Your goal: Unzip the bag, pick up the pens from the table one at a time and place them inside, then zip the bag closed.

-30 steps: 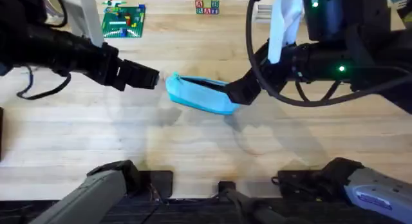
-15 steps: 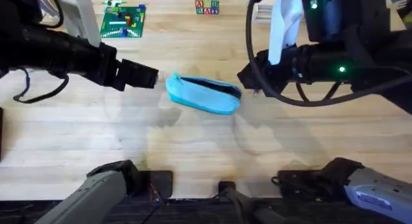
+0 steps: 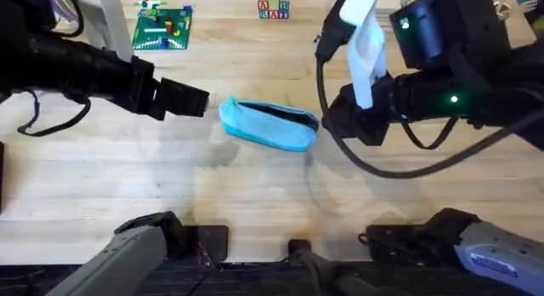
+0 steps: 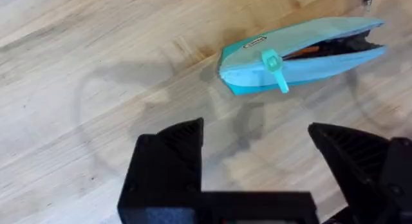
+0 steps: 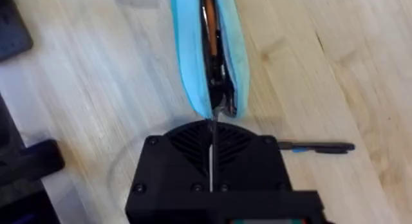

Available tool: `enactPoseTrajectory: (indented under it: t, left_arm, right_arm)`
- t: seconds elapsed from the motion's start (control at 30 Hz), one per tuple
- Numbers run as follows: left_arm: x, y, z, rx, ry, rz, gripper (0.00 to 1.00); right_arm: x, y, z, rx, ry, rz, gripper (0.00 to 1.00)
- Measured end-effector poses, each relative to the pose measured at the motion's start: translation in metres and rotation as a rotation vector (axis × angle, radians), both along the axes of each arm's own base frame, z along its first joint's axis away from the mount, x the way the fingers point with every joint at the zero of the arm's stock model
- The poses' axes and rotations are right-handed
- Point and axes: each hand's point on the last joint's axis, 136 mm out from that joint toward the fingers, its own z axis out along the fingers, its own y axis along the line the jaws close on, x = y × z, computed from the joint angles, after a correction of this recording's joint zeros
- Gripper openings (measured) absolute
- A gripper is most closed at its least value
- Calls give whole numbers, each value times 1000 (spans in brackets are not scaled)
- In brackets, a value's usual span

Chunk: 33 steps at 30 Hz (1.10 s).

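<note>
Soft light-blue fabric pouch [image 3: 269, 124] lying unzipped on plank-grained wooden table [image 3: 255, 190], between left gripper [image 4: 257, 169], fingers spread apart, and right gripper [image 5: 211, 161], fingers pressed together.

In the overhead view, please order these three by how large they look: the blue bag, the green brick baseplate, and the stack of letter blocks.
1. The bag
2. The green baseplate
3. The letter blocks

The baseplate and blocks lie farther from the camera, so they may look smaller than they are.

left gripper [image 4: 254, 163] gaping — right gripper [image 5: 211, 153] clamped together
</note>
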Motion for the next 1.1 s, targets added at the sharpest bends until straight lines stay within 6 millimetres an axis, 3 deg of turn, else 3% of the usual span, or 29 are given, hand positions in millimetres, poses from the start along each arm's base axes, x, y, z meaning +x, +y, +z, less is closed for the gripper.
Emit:
enactPoseTrajectory:
  t: [0.4,0.7,1.1]
  left_arm:
    - [0,0,0,0,0,0,995]
    - [0,0,0,0,0,0,995]
    - [0,0,0,0,0,0,995]
  right_arm:
    - [-8,10,0,-2,-38,177,30]
    - [13,25,-28,-24,-9,197,30]
    - [19,29,-56,-57,58,199,30]
